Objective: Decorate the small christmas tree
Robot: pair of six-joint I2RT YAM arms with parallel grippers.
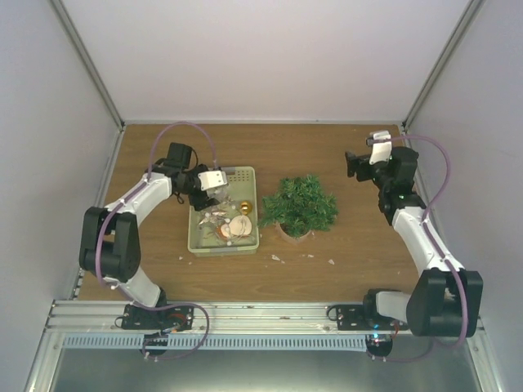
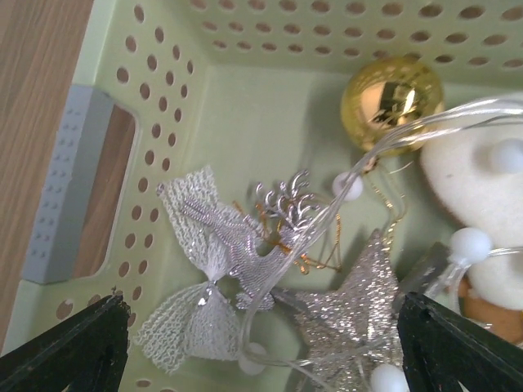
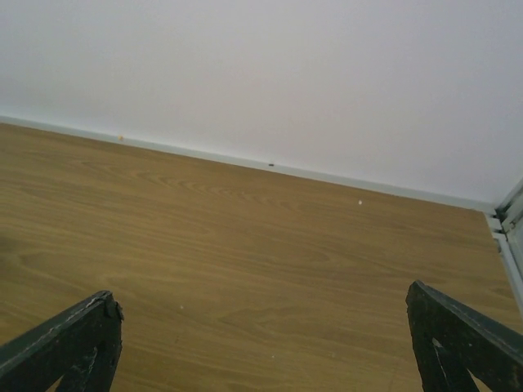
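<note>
- Top external: small christmas tree [image 1: 299, 204] at centre, tray [image 1: 242, 175] left of it.
- Left wrist: left tool [image 2: 261, 351] wide, empty, above tray.
- Right wrist: right tool [image 3: 261, 343] wide, empty, above table [image 3: 245, 245].

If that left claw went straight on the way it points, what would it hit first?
The left gripper would likely meet the light string and silver bow lying in the green tray; which sits higher is unclear.

Wooden table [image 1: 351, 237], plain white walls [image 1: 270, 57] (metal frame [image 1: 88, 65] at corners), even light
</note>
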